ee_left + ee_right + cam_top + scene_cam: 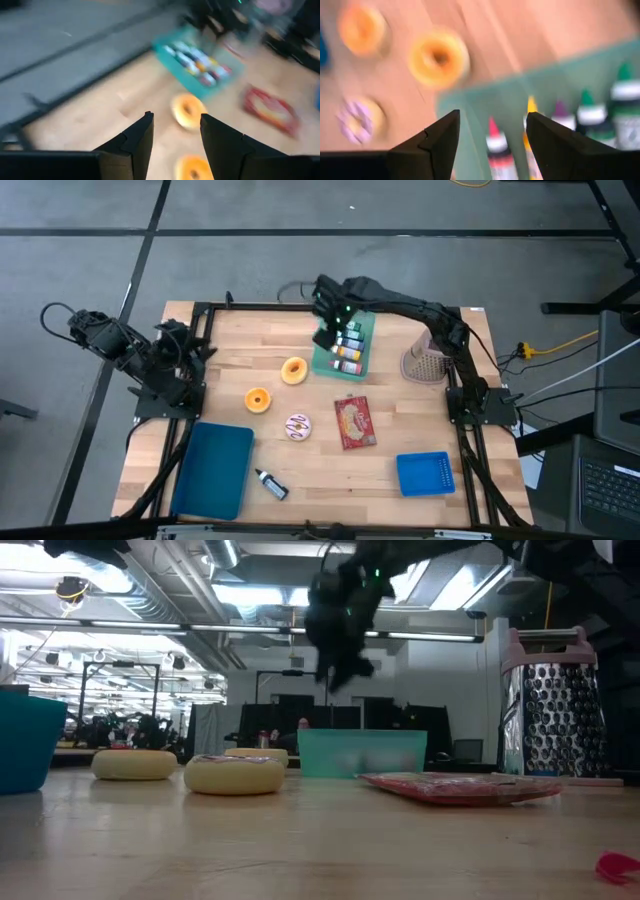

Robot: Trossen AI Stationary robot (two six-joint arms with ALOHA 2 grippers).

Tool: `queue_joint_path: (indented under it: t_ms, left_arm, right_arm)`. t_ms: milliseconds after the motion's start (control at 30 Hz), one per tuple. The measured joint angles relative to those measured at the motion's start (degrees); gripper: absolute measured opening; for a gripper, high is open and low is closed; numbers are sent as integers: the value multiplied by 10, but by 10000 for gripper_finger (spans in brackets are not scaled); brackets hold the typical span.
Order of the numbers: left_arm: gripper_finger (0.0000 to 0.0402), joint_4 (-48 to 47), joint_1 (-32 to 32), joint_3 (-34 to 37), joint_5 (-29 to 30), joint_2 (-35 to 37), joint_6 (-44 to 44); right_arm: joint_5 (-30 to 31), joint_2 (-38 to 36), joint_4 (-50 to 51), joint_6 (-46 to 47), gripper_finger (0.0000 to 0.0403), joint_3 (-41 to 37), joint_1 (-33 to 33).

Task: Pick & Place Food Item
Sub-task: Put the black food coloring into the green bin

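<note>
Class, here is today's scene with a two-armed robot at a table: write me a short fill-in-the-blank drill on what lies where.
1. The right gripper hangs over the green ____ of small bottles.
2. The number of doughnuts on the table is ____.
3. The metal grater stands on the robot's ____ side.
4. The left gripper has ____ jaws.

Missing words: tray; three; right; open

Your right arm reaches across from the table's right edge toward the far middle, its wrist bent downward, and the right gripper (327, 330) hangs in the air with its fingers (437, 142) spread and empty. Your left arm sits folded at the left edge, left gripper (176, 137) parted, holding nothing.
</note>
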State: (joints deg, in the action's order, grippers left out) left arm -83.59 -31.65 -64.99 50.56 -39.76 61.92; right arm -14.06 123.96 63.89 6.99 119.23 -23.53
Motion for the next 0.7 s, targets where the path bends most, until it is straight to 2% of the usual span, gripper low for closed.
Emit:
queue_joint_path:
  t_ms: [133,267,467,700]
  left_arm:
    - [157,78,-1,0,-100,-8,-122]
    - [157,91,8,0,-187,-40,-225]
    - [157,120,38,0,-336,-119,-366]
    - [157,196,76,0,-458,-211,-536]
  right_arm:
    - [-1,0,-12,46,224,89,2]
    - [-1,-1,-23,88,224,159,8]
    - [-3,-24,-71,146,224,154,25]
    - [30,-24,-84,182,224,155,60]
